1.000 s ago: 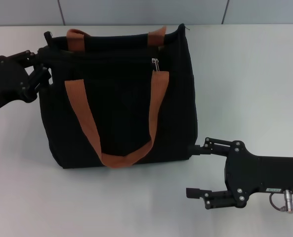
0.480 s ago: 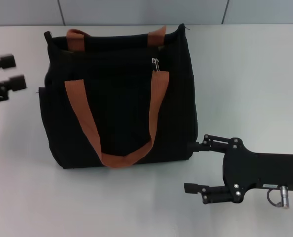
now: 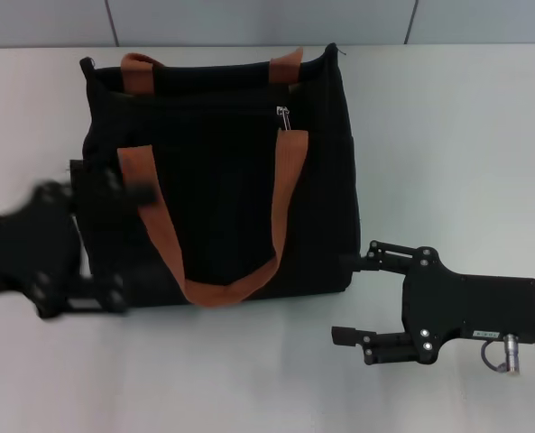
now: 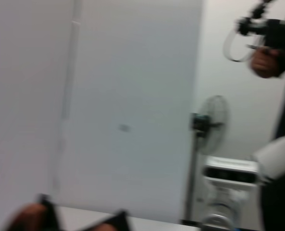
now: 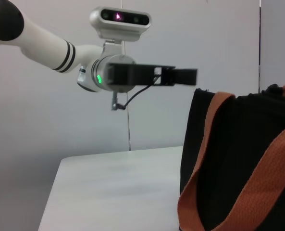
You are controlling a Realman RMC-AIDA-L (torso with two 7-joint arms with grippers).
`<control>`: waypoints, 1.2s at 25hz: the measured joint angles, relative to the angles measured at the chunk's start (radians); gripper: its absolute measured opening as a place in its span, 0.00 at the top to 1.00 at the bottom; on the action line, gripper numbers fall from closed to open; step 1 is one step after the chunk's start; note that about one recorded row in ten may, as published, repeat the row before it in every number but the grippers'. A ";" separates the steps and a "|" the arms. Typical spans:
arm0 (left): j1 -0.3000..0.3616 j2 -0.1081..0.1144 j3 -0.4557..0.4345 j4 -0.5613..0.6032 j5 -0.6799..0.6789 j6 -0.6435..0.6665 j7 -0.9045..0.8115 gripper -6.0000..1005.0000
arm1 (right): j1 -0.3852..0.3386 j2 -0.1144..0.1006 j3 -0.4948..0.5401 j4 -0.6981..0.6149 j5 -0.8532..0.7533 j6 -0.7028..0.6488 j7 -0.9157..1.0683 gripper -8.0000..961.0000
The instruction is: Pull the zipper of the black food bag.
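The black food bag (image 3: pixel 222 180) stands upright in the middle of the table, with two orange-brown handles (image 3: pixel 163 244). The zipper (image 3: pixel 284 115), a small silver pull, sits on the zipper line near the bag's top right. My left gripper (image 3: pixel 118 248) is blurred by motion, open and empty, raised in front of the bag's lower left corner. In the right wrist view it (image 5: pixel 152 76) hangs in the air beside the bag (image 5: pixel 238 159). My right gripper (image 3: pixel 350 298) is open and empty at the bag's lower right corner, one fingertip (image 3: pixel 355 262) close to the fabric.
The white table (image 3: pixel 447 135) stretches to the right of the bag and in front of it. A grey wall runs along the table's far edge. The left wrist view shows a wall, a standing fan (image 4: pixel 207 120) and a person (image 4: pixel 277 96) far off.
My left gripper let go of the bag's upper left corner, drew away to the left, then swung down to its lower left corner. My right gripper crept slightly left.
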 joint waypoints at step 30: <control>0.045 -0.037 0.138 -0.204 0.140 -0.219 0.214 0.17 | 0.041 0.003 -0.053 0.084 0.002 0.017 -0.028 0.15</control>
